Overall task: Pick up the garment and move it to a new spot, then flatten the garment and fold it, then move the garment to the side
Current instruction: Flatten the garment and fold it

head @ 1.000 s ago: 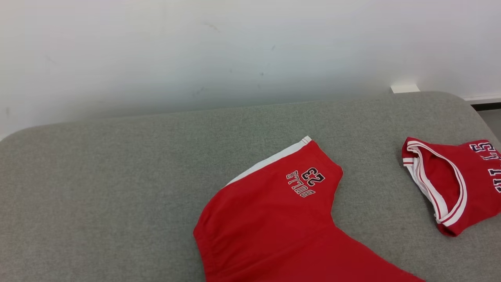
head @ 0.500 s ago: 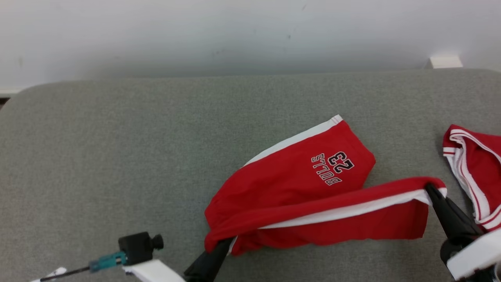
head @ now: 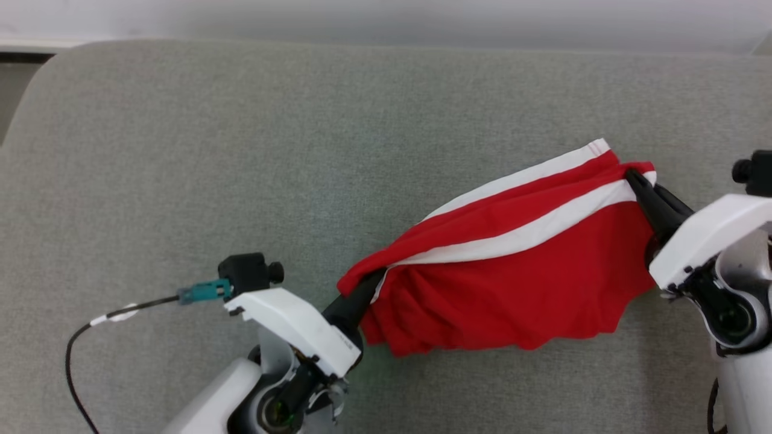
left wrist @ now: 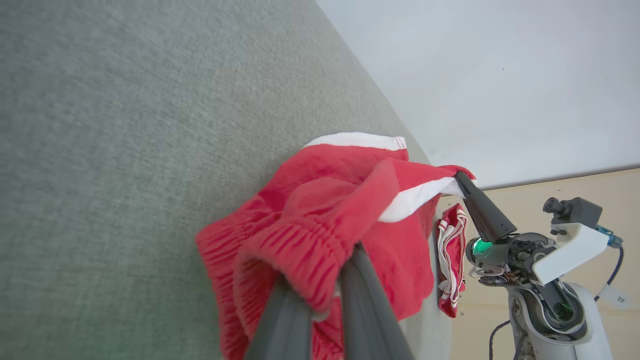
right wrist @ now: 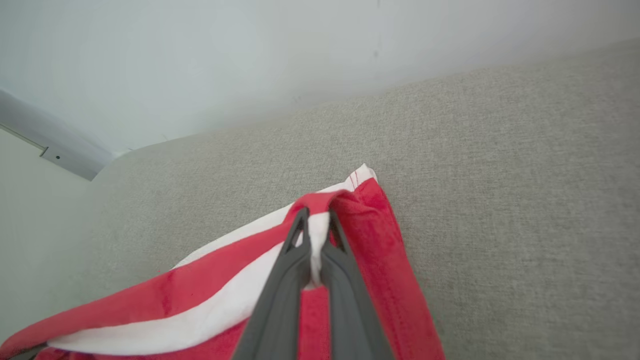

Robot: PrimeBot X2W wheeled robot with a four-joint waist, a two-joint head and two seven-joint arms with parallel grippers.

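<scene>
Shorts (head: pixel 512 289): leg now folded over, logo covered | left fingers (head: pixel 353 301) clamp waistband (left wrist: pixel 295 250) | right fingers (head: pixel 654 202) clamp hem (right wrist: pixel 320 200)

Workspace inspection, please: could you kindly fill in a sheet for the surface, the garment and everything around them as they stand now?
Surface: grey cushion, cloth-covered, no stains seen.
Job's things: red shorts with white side stripes, bunched, one leg folded over the other, stretched between the two grippers.
Clutter: second red garment with white trim, lying near the cushion's edge beyond the shorts.
Grippers: left gripper shut on the elastic waistband; right gripper shut on a leg hem at the white stripe.
Cables: black cable with a white tag, running from the left wrist camera's teal plug, looping above the cushion.
Surroundings: pale wall behind; beige floor beside.
</scene>
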